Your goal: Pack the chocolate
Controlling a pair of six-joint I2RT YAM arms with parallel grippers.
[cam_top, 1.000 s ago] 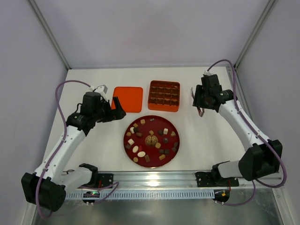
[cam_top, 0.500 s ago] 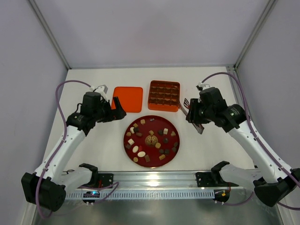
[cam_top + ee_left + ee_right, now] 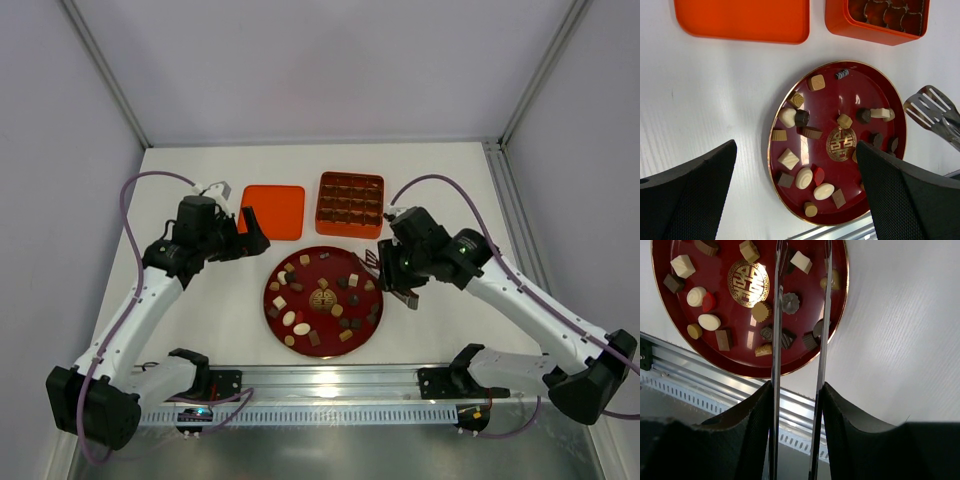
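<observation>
Several small chocolates (image 3: 301, 328), dark brown, tan and cream-white, lie scattered on the dark red plate (image 3: 268, 300) with a gold emblem. They also show in the left wrist view (image 3: 823, 191) and the right wrist view (image 3: 710, 321). My left gripper (image 3: 250, 232) is open and empty, just left of and above the plate (image 3: 771, 150). My right gripper (image 3: 403, 280) is shut on metal tongs (image 3: 372, 262). The tongs' tips hang over the plate's right edge, arms (image 3: 776, 315) apart, nothing between them. The tongs also show in the left wrist view (image 3: 930, 107).
An orange gridded tray (image 3: 350, 204) stands behind the plate, its cells holding dark inserts (image 3: 875, 20). A flat orange lid (image 3: 274, 211) lies to its left. The metal rail (image 3: 715, 390) runs along the near table edge.
My right arm has swung from the back right, down and left to the plate's right edge, carrying the tongs. My left arm has not moved.
</observation>
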